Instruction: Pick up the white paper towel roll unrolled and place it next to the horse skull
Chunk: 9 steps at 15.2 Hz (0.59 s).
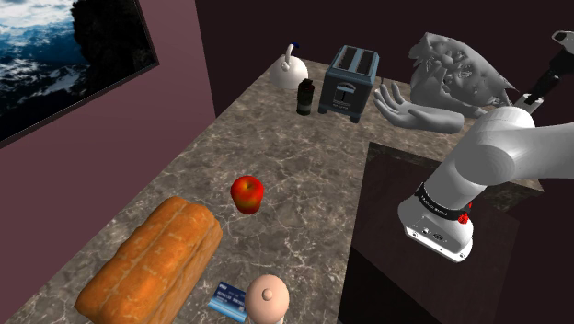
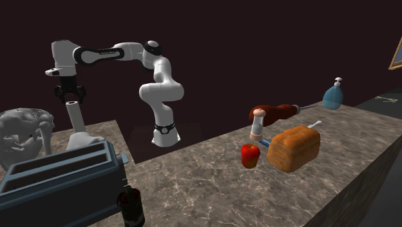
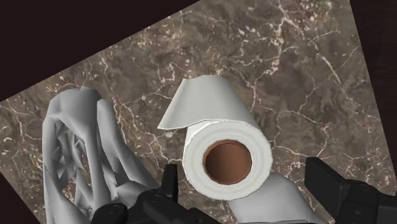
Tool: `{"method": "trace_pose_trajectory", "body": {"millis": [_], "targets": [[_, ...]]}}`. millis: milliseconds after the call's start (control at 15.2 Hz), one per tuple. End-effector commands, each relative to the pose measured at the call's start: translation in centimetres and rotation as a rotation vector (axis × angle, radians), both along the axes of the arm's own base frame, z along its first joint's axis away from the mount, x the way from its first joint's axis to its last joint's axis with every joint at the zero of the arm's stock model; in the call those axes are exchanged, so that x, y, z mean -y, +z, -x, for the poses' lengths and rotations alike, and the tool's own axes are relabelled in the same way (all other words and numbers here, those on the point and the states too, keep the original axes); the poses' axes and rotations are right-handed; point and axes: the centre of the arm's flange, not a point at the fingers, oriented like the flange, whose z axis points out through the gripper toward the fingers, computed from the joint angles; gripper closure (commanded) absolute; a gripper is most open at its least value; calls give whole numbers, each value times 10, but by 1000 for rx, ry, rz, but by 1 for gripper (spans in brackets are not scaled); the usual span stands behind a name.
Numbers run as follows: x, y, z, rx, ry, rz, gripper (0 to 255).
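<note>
Spread apart, the all-black two-finger pincer [image 3: 242, 167] straddles the top of the white paper towel roll [image 3: 227, 159] with its brown cardboard core; in the wrist view neither finger [image 3: 169, 181] touches the roll, so nothing is held. The roll stands upright on the brown marbled stone counter [image 3: 305, 76]; a loose sheet [image 3: 197, 98] curls away from its side. The pale grey horse skull [image 3: 83, 146] lies on the same counter, just beside the roll but apart from it. From the second exterior view the pincer [image 2: 69, 95] hangs right over the roll [image 2: 74, 119], the arm bent high above the stand, and the skull [image 2: 26, 129] sits toward that view's left.

By the look of it the step in hand is the grasp: the fingers are lined up around the roll yet not closed. The next move probably calls for a short descent so the pads reach well down the roll, then a gentle squeeze, since the soft paper may give; the free sheet could drag or snag on the skull. As the roll is already close to the skull, the carry would likely be short.
</note>
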Motion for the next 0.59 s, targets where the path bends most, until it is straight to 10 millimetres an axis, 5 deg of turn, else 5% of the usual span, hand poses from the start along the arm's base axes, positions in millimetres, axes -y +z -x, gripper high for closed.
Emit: {"method": "trace_pose_trajectory", "body": {"millis": [0,528], "targets": [[-2,24,1,0,0,0,0],[-2,34,1,0,0,0,0]]}}
